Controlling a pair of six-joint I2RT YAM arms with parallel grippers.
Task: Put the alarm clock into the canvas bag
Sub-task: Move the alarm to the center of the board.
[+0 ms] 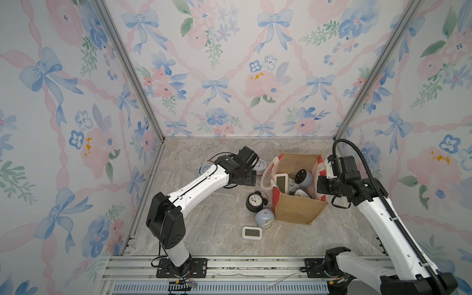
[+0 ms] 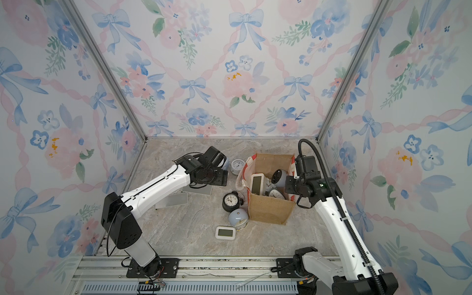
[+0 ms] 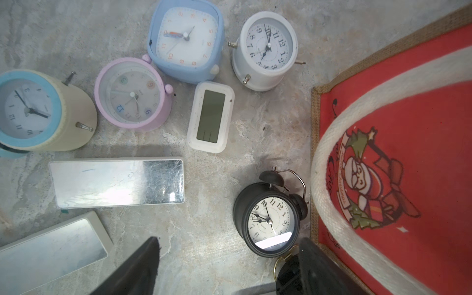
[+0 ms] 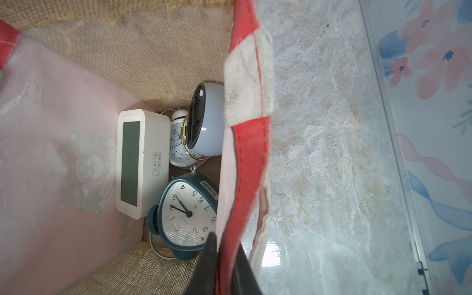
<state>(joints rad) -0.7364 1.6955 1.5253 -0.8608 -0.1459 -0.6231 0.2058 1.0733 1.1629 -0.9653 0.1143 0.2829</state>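
Burlap canvas bag (image 1: 296,212) upright, right of centre in a top view, mouth open, clocks (image 4: 189,212) inside. Right gripper (image 4: 226,252) clamped on red side panel (image 4: 245,166) at bag rim, bottom centre of right wrist view. Left gripper (image 3: 229,241) spread wide, empty, at bottom of left wrist view. Black alarm clock (image 3: 268,219) on marble table (image 3: 217,178), just beside bag, lower right of centre.
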